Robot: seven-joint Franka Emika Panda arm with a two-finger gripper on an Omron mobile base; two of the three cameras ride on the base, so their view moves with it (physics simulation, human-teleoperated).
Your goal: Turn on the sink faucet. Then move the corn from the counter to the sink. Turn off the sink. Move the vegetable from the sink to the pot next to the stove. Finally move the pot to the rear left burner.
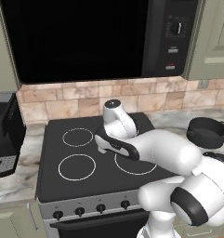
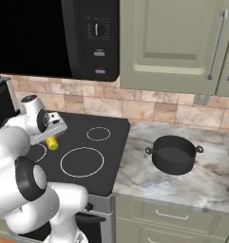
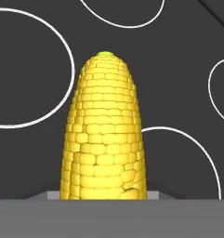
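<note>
A yellow corn (image 3: 104,135) cob with a green tip stands out from my gripper, over the black stove top (image 3: 34,69). In the right base view the gripper (image 2: 51,138) hangs low over the stove's left half, shut on the corn (image 2: 52,144), whose end pokes out below the hand. The arm covers the gripper in the left base view. A dark pot (image 2: 174,154) with two handles stands empty on the marble counter right of the stove, well apart from the gripper. The rear left burner (image 1: 77,137) is bare. Sink and faucet are out of view.
A black microwave (image 1: 85,37) hangs above the stove (image 1: 85,153). A dark appliance (image 1: 4,135) stands on the counter left of the stove. The tiled wall (image 2: 149,111) runs behind, with cabinets (image 2: 173,42) above the pot's counter (image 2: 206,185).
</note>
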